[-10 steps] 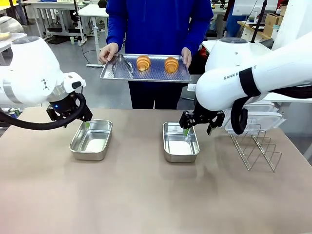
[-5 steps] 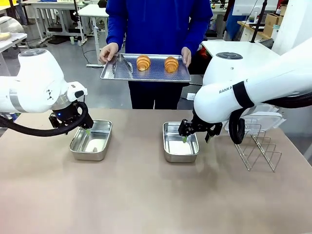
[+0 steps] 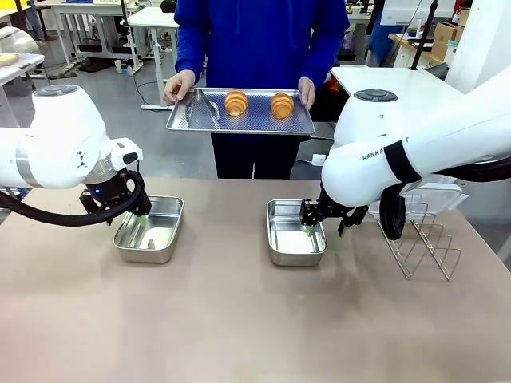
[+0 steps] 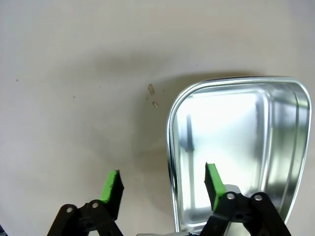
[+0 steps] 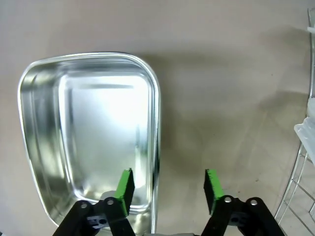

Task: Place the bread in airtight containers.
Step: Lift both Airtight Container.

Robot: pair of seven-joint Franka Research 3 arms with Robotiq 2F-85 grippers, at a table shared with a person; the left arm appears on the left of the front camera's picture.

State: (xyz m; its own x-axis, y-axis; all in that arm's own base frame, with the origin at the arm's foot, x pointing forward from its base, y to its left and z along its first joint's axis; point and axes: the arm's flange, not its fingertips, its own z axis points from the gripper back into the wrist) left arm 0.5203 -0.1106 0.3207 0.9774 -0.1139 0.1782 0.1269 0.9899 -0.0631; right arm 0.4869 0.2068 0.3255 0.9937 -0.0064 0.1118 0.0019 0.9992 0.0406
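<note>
Left pan [image 3: 149,227]: empty. Left gripper [image 4: 162,183] partly open, holding nothing, astride the pan's rim. Right pan [image 3: 295,233]: empty. Right gripper [image 5: 168,186] likewise open, one finger over pan, one over table [image 3: 239,319]. Far side: two croissants [image 3: 235,102] [image 3: 281,104] on tray [image 3: 255,120], held up by person [image 3: 255,32].

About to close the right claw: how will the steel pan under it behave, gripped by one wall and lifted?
Probably stiff: the pan is formed metal with a rolled rim. Likely light, being thin-walled and empty, so it may tilt from a one-wall grip. Its polished wall looks slippery, though the right claw's green pads should help.
</note>
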